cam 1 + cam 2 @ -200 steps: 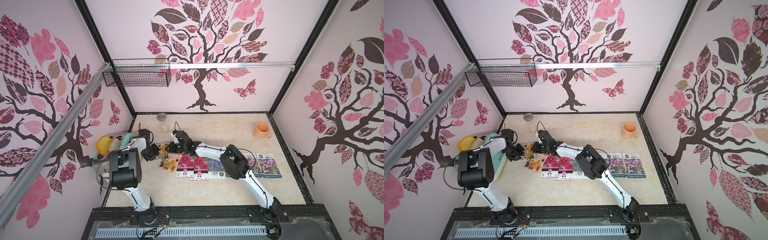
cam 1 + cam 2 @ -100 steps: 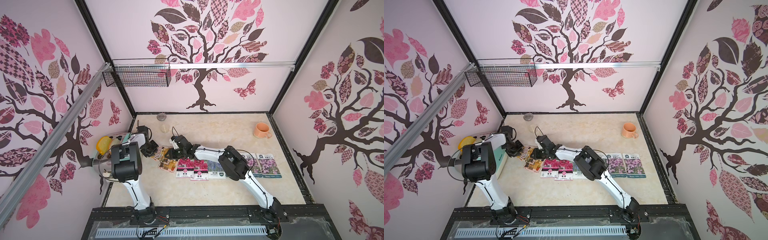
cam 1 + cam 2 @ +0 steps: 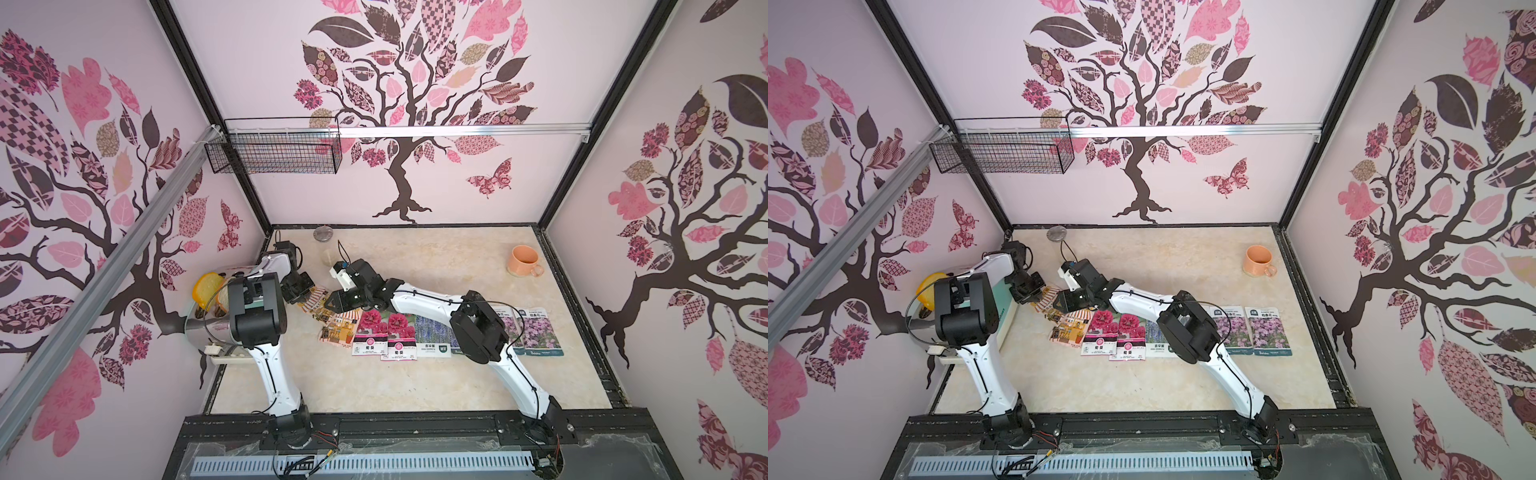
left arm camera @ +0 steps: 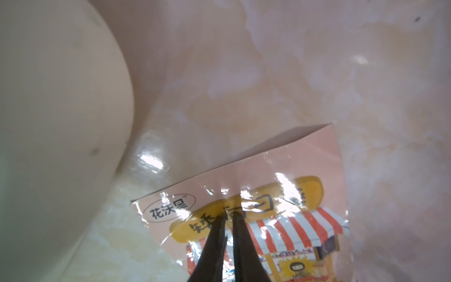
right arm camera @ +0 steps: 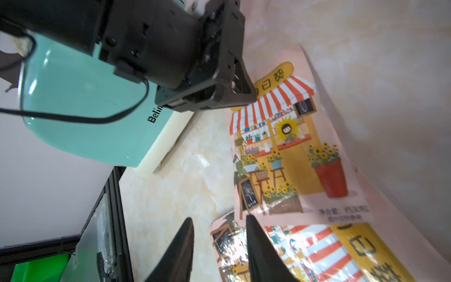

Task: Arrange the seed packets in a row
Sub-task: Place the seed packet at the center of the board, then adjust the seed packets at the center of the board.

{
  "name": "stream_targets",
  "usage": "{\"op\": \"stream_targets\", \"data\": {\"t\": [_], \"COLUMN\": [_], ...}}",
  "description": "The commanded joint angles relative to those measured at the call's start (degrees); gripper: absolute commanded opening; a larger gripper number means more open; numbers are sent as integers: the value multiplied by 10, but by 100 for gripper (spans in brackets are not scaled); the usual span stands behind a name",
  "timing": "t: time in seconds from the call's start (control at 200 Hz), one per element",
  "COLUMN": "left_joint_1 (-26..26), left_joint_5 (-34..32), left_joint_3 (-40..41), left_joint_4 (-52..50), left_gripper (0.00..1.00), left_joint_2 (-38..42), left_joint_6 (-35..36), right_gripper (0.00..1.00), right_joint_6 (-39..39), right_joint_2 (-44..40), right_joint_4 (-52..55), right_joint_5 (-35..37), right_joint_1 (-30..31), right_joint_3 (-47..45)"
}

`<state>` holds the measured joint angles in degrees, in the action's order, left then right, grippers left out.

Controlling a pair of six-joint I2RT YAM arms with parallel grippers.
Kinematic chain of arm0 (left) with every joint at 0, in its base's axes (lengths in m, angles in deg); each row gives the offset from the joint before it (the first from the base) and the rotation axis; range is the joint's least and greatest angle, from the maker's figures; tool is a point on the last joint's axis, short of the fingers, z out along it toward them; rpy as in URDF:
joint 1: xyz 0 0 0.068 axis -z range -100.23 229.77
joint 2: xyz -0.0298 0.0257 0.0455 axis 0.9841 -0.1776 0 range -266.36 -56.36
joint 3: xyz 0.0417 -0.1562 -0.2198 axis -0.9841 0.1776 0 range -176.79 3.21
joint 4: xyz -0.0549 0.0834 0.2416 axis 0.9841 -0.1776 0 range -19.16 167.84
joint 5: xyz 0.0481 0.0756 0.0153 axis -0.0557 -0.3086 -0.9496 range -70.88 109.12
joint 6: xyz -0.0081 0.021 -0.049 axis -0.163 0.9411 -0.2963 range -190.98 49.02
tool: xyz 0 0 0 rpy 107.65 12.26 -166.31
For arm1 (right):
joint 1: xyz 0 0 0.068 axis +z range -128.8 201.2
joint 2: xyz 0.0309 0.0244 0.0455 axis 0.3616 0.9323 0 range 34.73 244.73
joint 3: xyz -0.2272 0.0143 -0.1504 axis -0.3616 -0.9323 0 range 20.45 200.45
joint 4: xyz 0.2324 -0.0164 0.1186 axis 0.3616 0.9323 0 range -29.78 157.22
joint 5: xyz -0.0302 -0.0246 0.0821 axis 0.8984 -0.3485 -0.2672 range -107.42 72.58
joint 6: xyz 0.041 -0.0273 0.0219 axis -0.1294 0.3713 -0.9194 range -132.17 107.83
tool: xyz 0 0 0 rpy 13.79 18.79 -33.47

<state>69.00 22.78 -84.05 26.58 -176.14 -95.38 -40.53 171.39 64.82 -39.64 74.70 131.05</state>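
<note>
My left gripper is slightly open over the top part of an orange cartoon-shop seed packet, which curls up off the table. In both top views this packet lies between the left gripper and the right gripper. My right gripper is open over the corner of a second orange packet, holding nothing. That packet starts a row with two red-pink packets, a lavender one and two pink-purple ones, partly under the right arm.
A mint-green appliance stands close on the left, its cream side right beside the packet under the left gripper. An orange mug sits at the back right and a round lid at the back wall. A wire basket hangs above.
The right gripper has opened and let go of the orange packet. The left gripper has narrowed over that packet's top part, and its arm has drawn back toward the wall.
</note>
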Motion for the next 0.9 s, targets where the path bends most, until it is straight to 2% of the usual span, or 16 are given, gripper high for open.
{"op": "stream_targets", "data": {"t": [0.0,0.175,0.365,0.51,0.61,0.685,0.895], "left_joint_1": [-6,-10,-12,-13,-16,-17,-17], "left_joint_5": [-46,-20,-17,-16,0,-19,-20], "left_joint_3": [-21,-70,-95,-156,-171,-179,-180], "left_joint_4": [-40,-71,-91,-151,-166,-177,-178], "left_gripper": [12,9,9,8,8,8,8], "left_joint_2": [-54,-89,-114,-147,-156,-161,-164], "left_joint_6": [37,74,98,128,146,149,162], "right_gripper": [39,38,37,35,34,34,33], "right_joint_6": [36,59,84,70,53,46,34], "right_joint_2": [-37,-11,102,158,179,190,225], "right_joint_4": [32,65,159,178,168,158,166], "right_joint_5": [22,9,-33,-63,-84,-96,-110], "right_joint_1": [-7,-43,-89,-103,-102,-99,-84], "right_joint_3": [-18,22,184,250,258,260,305]}}
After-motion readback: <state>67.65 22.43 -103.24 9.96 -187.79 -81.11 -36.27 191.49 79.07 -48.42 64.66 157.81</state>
